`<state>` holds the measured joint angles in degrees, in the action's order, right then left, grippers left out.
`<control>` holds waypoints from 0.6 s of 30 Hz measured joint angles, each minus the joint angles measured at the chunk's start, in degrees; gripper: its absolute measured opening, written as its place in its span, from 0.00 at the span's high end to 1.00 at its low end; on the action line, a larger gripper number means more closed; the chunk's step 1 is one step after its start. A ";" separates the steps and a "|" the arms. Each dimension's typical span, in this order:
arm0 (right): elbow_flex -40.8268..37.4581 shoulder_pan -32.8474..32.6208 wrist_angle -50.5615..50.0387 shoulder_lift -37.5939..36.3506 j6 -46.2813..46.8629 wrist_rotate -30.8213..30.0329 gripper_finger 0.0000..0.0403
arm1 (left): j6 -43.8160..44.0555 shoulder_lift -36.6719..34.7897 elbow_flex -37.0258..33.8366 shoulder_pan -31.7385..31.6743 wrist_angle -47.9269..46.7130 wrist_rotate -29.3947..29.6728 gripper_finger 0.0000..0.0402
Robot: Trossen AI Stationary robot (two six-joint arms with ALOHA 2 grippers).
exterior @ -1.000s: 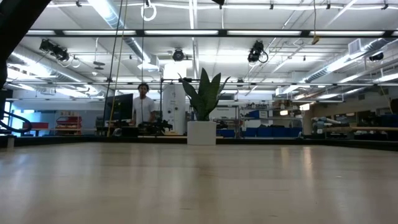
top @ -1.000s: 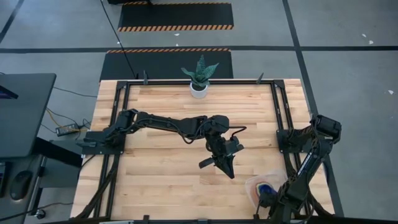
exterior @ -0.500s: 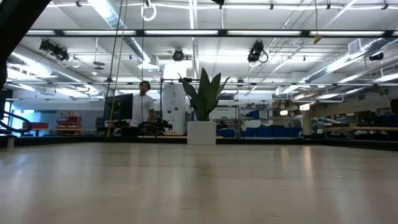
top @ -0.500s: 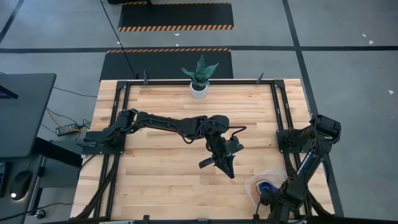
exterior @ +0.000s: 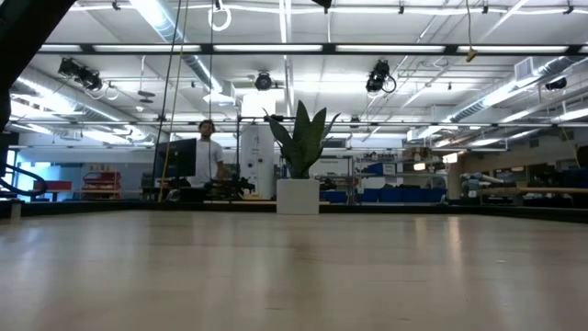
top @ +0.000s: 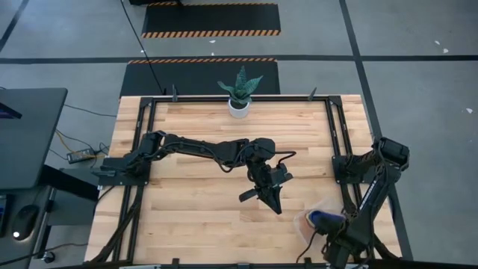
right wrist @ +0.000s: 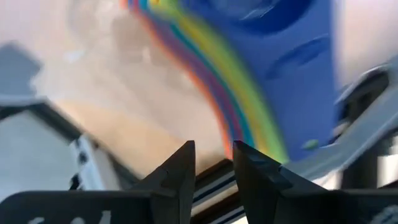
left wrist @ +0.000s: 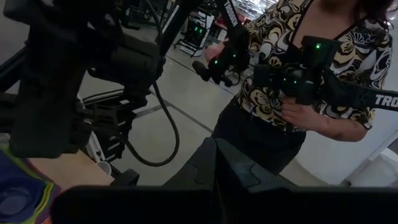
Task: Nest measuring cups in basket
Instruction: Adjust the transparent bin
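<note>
Left arm was idle-looking, right arm moving: left gripper (top: 273, 203) hovered mid-table, jaw state unclear; right gripper (top: 326, 233), at 5 o'clock, narrowly parted, empty, beside basket (top: 302, 222) holding nested cups (top: 323, 217).

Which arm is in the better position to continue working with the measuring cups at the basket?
Probably the right. Its tool is at the basket, close to the nested measuring cups at the table's near right corner. The left tool hangs over bare wood nearer the middle.

Basket (top: 305, 222) mostly hidden under right arm, measuring cups (right wrist: 261, 81) blurred
</note>
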<state>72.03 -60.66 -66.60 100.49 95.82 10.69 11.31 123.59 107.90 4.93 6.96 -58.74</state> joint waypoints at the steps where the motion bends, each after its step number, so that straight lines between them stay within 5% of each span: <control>1: 0.41 0.04 -1.41 0.00 -0.01 -0.91 0.72 | 0.02 0.00 0.00 0.00 0.00 0.00 0.97; 10: 1.87 0.02 -3.13 0.02 -1.68 1.12 0.72 | 0.04 0.00 0.00 0.00 0.00 0.00 0.97; 18: 11.87 0.22 -19.21 0.02 -2.04 -9.96 0.72 | 0.63 -0.11 -0.01 0.00 -0.04 -0.02 0.97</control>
<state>83.90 -60.45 -85.81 100.51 93.78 0.73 11.94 123.48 107.88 4.93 6.92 -58.76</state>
